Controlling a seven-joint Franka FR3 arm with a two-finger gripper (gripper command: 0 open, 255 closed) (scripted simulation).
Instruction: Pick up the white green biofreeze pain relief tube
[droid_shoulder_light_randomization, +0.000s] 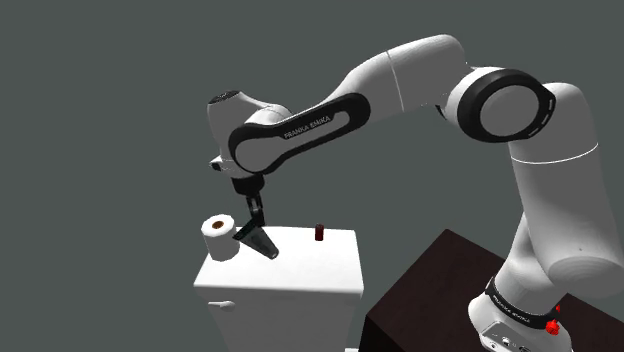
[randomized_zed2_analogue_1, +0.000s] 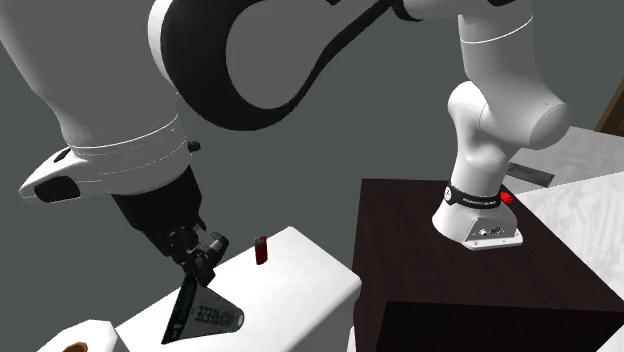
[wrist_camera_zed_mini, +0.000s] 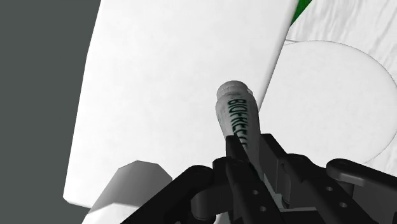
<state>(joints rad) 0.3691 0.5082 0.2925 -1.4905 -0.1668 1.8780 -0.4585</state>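
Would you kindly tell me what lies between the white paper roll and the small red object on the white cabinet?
The grey-white tube with green lettering, clasped in the black two-finger hand, is between them, as the shoulder view shows.

One tube (randomized_zed2_analogue_1: 207, 314); one paper roll (droid_shoulder_light_randomization: 219, 237); one small red object (droid_shoulder_light_randomization: 319, 233); one white cabinet (droid_shoulder_light_randomization: 305, 272); one dark stand (droid_shoulder_light_randomization: 438, 292)
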